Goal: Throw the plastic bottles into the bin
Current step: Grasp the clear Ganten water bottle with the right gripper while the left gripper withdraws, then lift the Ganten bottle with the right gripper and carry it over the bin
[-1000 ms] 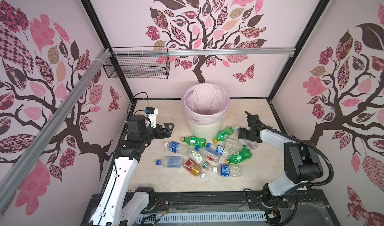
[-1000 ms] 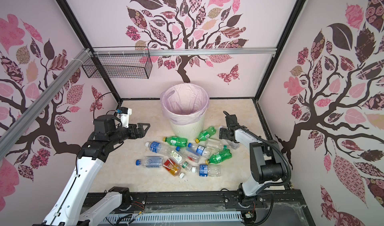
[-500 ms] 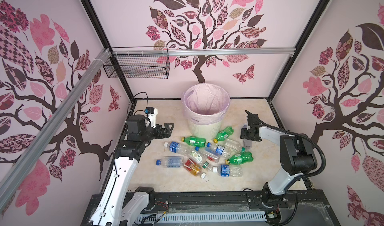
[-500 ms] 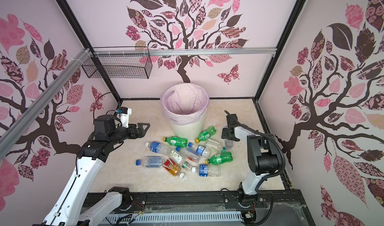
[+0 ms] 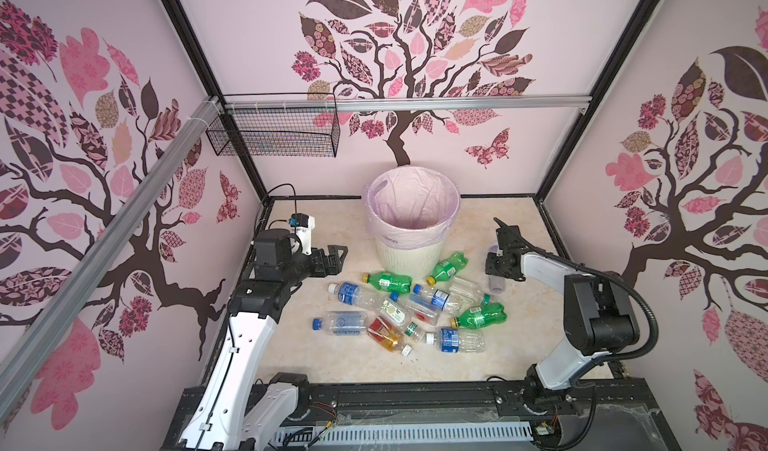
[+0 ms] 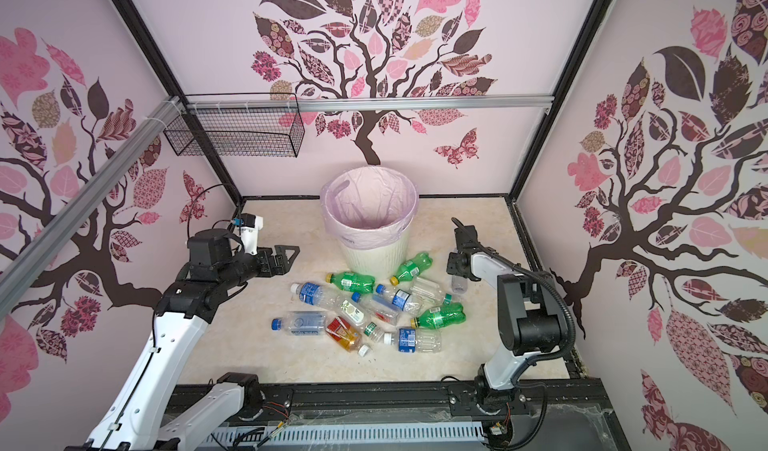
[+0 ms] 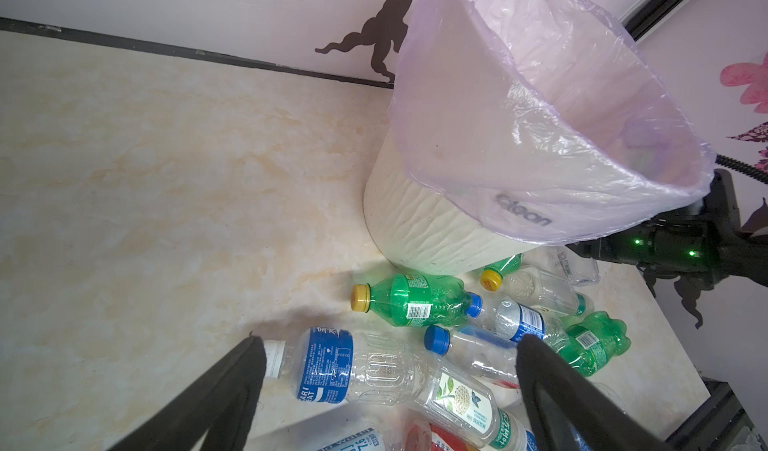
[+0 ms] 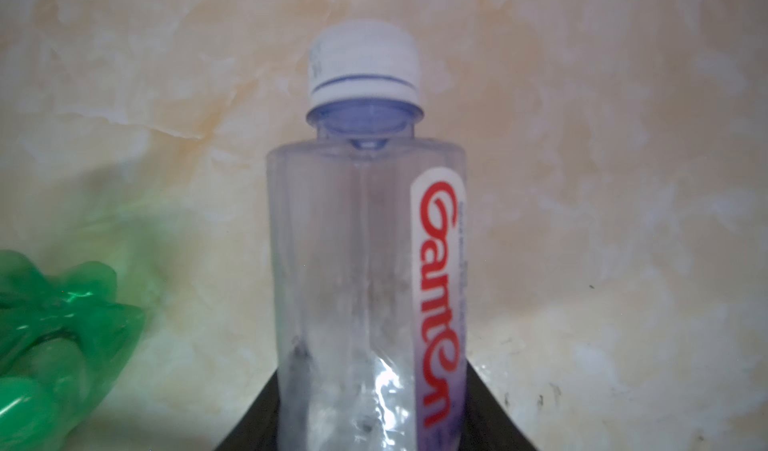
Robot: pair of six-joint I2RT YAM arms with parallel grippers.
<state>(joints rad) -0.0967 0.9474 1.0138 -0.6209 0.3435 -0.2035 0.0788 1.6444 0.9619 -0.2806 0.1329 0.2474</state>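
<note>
Both top views are bright, evenly lit and sharp. Just beyond the left fingers (image 7: 224, 395) the bin (image 7: 415, 220) casts a soft shadow on the floor (image 7: 166, 179). The right wrist view is dimmer and blurred: glare streaks the bottle (image 8: 365, 262) between the right fingers (image 8: 486, 428), and the green bottle (image 8: 50, 324) beside them is out of focus.

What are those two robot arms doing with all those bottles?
They are putting plastic bottles into the bin. The right arm has its jaws shut on a clear bottle with a white cap, beside the bin, not dropped in yet. The left arm hovers with jaws wide open, holding nothing. The rest lie in a heap in front of the bin.
</note>
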